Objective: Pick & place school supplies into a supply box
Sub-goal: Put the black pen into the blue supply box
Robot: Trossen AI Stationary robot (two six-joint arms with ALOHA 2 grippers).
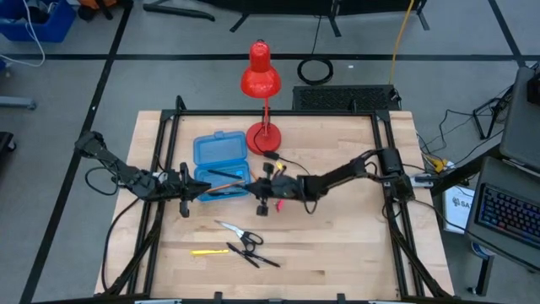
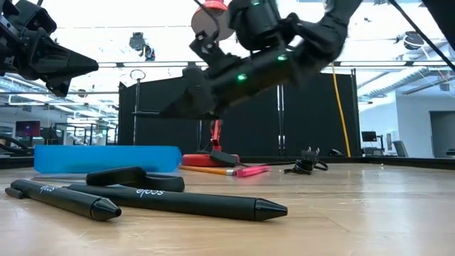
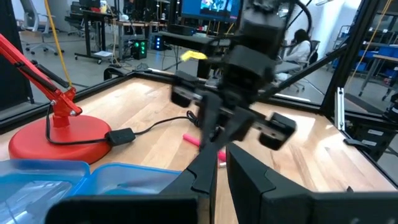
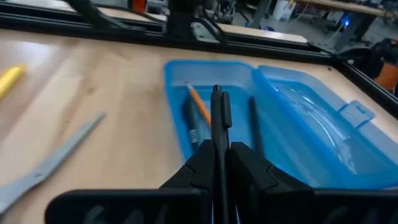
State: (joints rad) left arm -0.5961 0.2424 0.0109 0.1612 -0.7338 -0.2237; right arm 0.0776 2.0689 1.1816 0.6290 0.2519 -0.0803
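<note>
- The right end effector (image 4: 219, 163) is clamping a slim black pen (image 4: 217, 118) and hanging over the open translucent blue plastic supply box (image 1: 221, 154), pen pointing along the tray where an orange pencil (image 4: 200, 107) is already lying.
- The left end effector (image 1: 187, 187) is waiting with its fingers together and holding nothing, just beside the blue box's near-left corner.
- For a clean drop, judging from the wrist view, the pen should be kept parallel to the tray's long walls and lowered until it is sitting inside the rim before the fingers part; a tilted release risks the tip catching the edge.
- Well in front of the blue box, on the wooden bench (image 1: 337, 245), small silver scissors with black handles (image 1: 239, 235), a yellow pencil (image 1: 208, 251) and more black pens (image 2: 178, 202) are lying unpicked.
- A pink stick (image 2: 250, 170) is lying beside the box, near the red desk lamp's base (image 1: 263, 138).
</note>
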